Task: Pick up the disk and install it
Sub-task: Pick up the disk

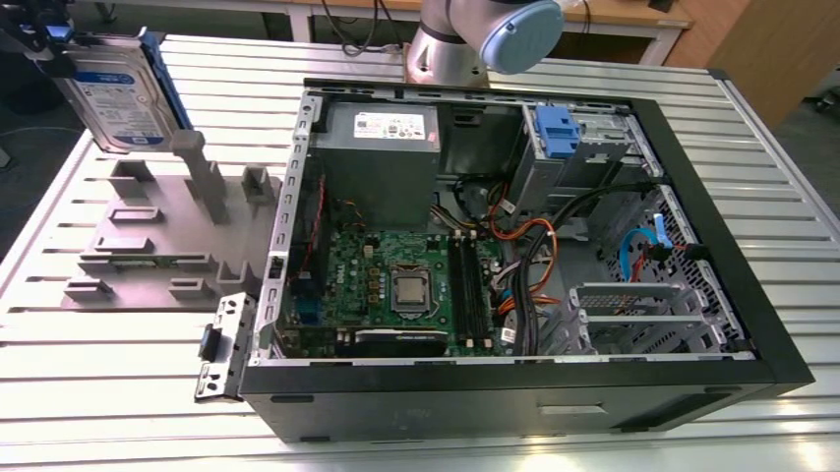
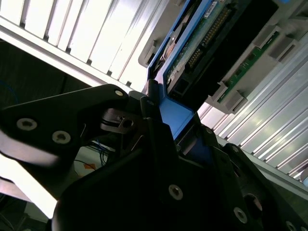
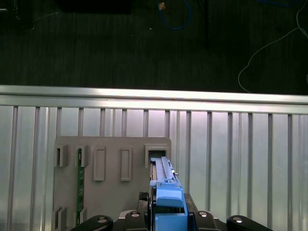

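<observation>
At the exterior view's left we saw the gripper (image 1: 53, 49) clamped on the upper end of the disk (image 1: 125, 93), its jaws closed on the blue frame from both sides. In the second wrist view the black fingers (image 2: 153, 120) lay flat against that frame. The disk hung upright, label towards the camera, over the far corner of the grey holder (image 1: 145, 231) on the slatted table (image 1: 79, 393). We could not tell whether its lower edge was clear of the holder or touching it.

We judged the disk stiff, fairly heavy for its size and easily hurt by a knock, with smooth metal faces and a bare circuit board on its back. The plastic frame at the narrow end looked to us the safest place to take hold, and that was where the grip sat.

The wrist pointed straight down: the first wrist view looked along the disk's edge (image 3: 166, 187) onto the holder below.

Further right stood the open computer case (image 1: 735, 295), well apart from the disk, with the silver cage (image 1: 591, 162) at its near side, and behind the case the arm's base (image 1: 453, 49)
</observation>
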`<state>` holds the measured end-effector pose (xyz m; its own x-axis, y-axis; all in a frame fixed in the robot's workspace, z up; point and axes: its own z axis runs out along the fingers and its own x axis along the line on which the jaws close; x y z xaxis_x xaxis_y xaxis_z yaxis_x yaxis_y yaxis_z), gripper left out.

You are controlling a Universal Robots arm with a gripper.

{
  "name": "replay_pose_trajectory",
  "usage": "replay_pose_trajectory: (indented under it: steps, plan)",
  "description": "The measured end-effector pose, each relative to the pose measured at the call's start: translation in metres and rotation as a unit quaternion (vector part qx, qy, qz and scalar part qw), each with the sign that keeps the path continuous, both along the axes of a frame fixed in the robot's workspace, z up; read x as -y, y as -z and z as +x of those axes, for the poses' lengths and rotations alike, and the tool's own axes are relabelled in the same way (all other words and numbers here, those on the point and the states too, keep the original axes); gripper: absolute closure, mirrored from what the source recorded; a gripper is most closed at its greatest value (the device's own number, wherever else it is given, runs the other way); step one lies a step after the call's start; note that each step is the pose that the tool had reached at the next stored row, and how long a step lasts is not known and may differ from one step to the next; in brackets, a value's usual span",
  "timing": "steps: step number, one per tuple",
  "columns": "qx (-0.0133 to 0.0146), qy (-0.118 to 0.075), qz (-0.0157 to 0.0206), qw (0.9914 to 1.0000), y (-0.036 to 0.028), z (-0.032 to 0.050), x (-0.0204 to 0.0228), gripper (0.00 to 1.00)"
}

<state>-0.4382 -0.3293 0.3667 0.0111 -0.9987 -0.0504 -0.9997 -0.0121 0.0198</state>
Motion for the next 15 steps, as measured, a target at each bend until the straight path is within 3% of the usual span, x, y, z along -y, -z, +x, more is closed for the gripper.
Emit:
replay_pose_trajectory:
  steps: [15]
  plan:
    - [0.0,0.0,0.0,1.0,-0.0034,0.0,0.0,0.63]
